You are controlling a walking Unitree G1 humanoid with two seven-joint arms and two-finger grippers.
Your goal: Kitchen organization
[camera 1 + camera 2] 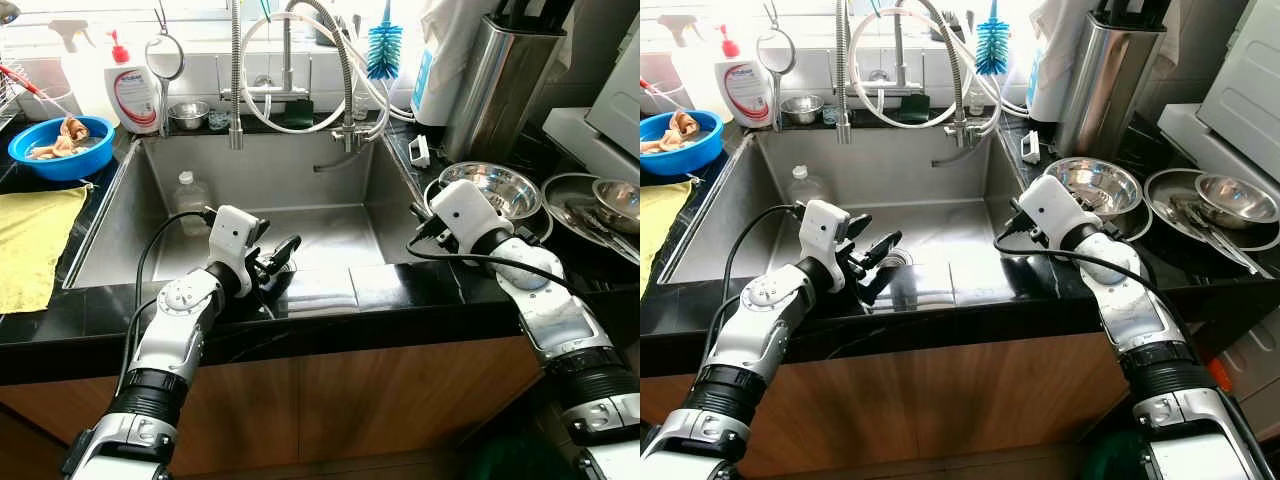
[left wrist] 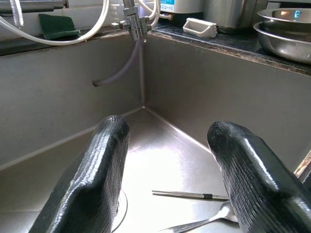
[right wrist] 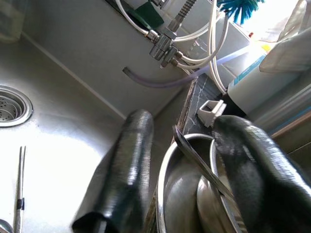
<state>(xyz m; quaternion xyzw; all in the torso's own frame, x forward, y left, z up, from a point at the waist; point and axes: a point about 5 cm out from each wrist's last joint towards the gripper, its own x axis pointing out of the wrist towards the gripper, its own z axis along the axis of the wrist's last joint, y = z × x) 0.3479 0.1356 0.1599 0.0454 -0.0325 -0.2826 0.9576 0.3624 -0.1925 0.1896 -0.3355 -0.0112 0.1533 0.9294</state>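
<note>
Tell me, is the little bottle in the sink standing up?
Standing up: the bottle sits upright, cap on top, in the sink's back corner.

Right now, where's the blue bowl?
In the left eye view the blue bowl sits on the black counter left of the sink, behind the yellow cloth and beside the soap bottle.

1. Left arm extended forward; left gripper (image 1: 274,262) low, fingers (image 2: 99,179) spread apart, nothing between.
2. Right arm bent inward; right gripper (image 3: 189,170) fingers parted, empty.
</note>
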